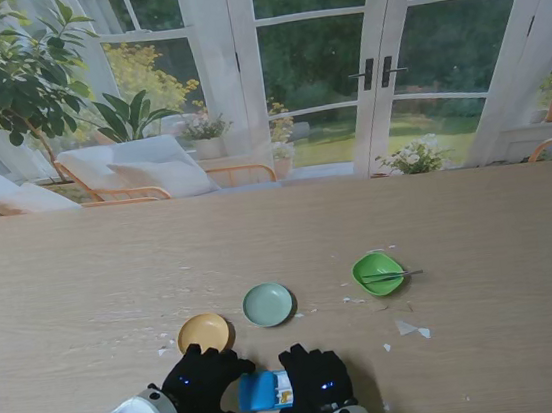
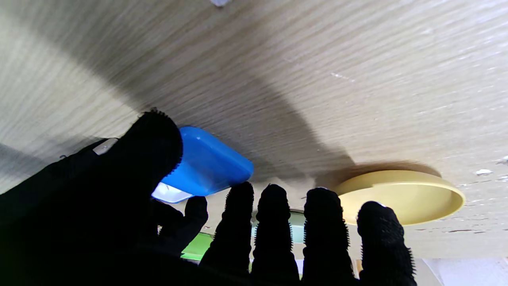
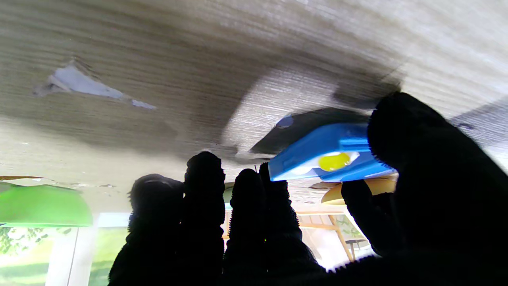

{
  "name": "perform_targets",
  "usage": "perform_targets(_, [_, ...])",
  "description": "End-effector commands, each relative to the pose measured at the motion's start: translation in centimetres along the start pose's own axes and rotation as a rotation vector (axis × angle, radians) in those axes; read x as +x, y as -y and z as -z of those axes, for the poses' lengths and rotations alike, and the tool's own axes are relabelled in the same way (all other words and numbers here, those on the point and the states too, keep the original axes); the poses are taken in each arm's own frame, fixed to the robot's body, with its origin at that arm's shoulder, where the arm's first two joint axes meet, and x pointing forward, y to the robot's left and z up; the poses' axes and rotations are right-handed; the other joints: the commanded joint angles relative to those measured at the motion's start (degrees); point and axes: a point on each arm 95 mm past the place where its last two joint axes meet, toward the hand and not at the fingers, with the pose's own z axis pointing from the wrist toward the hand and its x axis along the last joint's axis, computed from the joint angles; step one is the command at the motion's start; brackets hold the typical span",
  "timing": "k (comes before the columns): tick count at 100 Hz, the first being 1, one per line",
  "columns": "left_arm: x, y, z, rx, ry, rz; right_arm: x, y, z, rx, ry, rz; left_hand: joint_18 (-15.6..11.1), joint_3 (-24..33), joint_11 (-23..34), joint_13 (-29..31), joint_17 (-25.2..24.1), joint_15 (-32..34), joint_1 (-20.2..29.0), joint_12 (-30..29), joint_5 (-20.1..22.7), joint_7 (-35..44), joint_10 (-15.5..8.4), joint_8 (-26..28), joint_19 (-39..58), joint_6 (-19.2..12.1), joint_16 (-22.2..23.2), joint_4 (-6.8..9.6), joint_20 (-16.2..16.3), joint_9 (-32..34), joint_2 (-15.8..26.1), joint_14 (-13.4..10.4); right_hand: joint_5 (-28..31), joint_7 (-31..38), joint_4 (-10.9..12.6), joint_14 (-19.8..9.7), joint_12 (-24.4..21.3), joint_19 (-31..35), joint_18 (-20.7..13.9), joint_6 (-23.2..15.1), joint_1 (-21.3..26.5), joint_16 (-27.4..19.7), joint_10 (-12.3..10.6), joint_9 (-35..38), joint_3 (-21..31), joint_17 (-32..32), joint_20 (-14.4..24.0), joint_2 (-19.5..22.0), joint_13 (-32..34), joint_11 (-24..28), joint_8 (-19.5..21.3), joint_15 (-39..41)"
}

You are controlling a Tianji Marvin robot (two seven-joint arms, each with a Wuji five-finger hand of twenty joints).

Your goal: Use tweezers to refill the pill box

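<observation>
Lying at the near edge of the wooden worktop (image 1: 84, 280), the blue pill box (image 1: 264, 391) sits between the two black-gloved hands, which flank it from either side. The left hand (image 1: 202, 382) has its thumb (image 2: 152, 147) just short of one end of the box, while its other four fingers (image 2: 274, 222) are stretched out side by side past the box, not wrapped around it. The right hand (image 1: 316, 383) meets the opposite end with its thumb (image 3: 412, 135) laid against the box; its remaining fingers (image 3: 204, 178) reach forward, slightly apart. Whether the right hand truly clamps the box or only touches it I cannot tell, and the left thumb is clear of it. In the right wrist view a yellow patch (image 3: 334, 161) shows on the side of the box. Farther from me stand three small dishes: a yellow dish (image 1: 203, 331) just beyond the left hand, a pale green dish (image 1: 268, 304) near the middle, and a bright green dish (image 1: 378, 272) to the right. The tweezers (image 1: 393, 276) rest across the bright green dish, well apart from both hands. Small white scraps (image 1: 410, 328) lie scattered on the worktop to the right of the hands.
</observation>
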Motion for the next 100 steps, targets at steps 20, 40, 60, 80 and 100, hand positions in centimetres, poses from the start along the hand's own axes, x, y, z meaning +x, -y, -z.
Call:
perform_targets(20, [0.2,-0.4,-0.3,-0.027,0.000,0.003,0.5,0.4,0.1,0.018,-0.011,-0.010,-1.50,0.77,0.97,-1.98,-1.05,-0.32,-1.74,-1.56,-1.78,-3.60,-2.07,-0.17,1.53,-0.84,2.40,-1.46,2.71,-1.70,-1.20,-0.76,0.53,1.19,1.49,-0.64,0.65,3.26,-1.63,1.03,1.44,0.85,-2.65,0.47,-1.57,0.58,1.97,-1.35,1.61,1.14,0.78,1.58])
perform_targets(40, [0.3,-0.4,-0.3,-0.014,0.012,0.030,0.5,0.3,0.1,0.016,-0.005,-0.014,-1.41,-1.23,0.99,-2.88,-2.33,-0.56,-5.19,-2.55,-1.82,-15.01,-1.52,-5.68,1.28,5.41,2.40,-1.93,2.42,-1.73,0.45,-0.24,1.04,3.54,1.47,-0.98,1.15,3.97,-1.86,0.31,0.78,1.37,-3.28,1.45,-0.95,1.39,2.51,-1.81,2.52,1.63,2.11,2.26])
perform_targets(60, [0.7,-0.5,-0.4,-0.002,0.035,0.062,0.3,0.2,0.4,0.014,-0.002,-0.011,-0.70,0.01,1.12,-3.10,-3.10,-0.51,-11.01,-2.30,-1.31,-17.69,-0.41,-6.30,1.27,10.09,2.40,-2.79,2.54,-1.90,0.85,0.83,-0.38,-1.57,1.40,-1.33,0.91,3.96,-2.36,1.19,0.92,1.96,-3.46,0.56,-1.21,1.15,3.02,-1.71,2.05,1.25,-1.74,2.11])
perform_targets(80, [1.1,-0.7,-0.7,-0.009,0.032,0.056,-0.1,0.1,0.8,0.028,-0.007,-0.009,-0.76,0.67,1.09,-3.36,-3.13,-0.69,-10.61,-2.12,-1.70,-17.93,-1.12,-6.23,1.24,8.07,2.40,-2.95,2.55,-1.82,0.41,0.33,-1.94,-6.26,1.43,-1.70,0.72,3.73,-2.11,-3.94,2.59,2.57,-4.65,0.26,-1.50,0.17,3.55,-2.19,1.38,1.11,-5.21,1.89])
perform_targets(100, [1.4,-0.9,-0.9,-0.019,0.031,0.049,-0.4,0.1,0.7,0.044,-0.007,-0.013,-0.97,-1.08,0.94,-3.43,-3.17,-0.93,-7.28,-2.57,-1.86,-17.19,-1.30,-4.64,1.15,6.40,2.40,-2.46,2.39,-1.73,0.35,0.29,0.28,-8.62,2.59,-1.72,0.43,3.48,-2.04,-7.62,3.70,3.14,-4.95,0.94,5.30,-0.05,4.69,-3.06,1.65,1.21,-5.71,1.92])
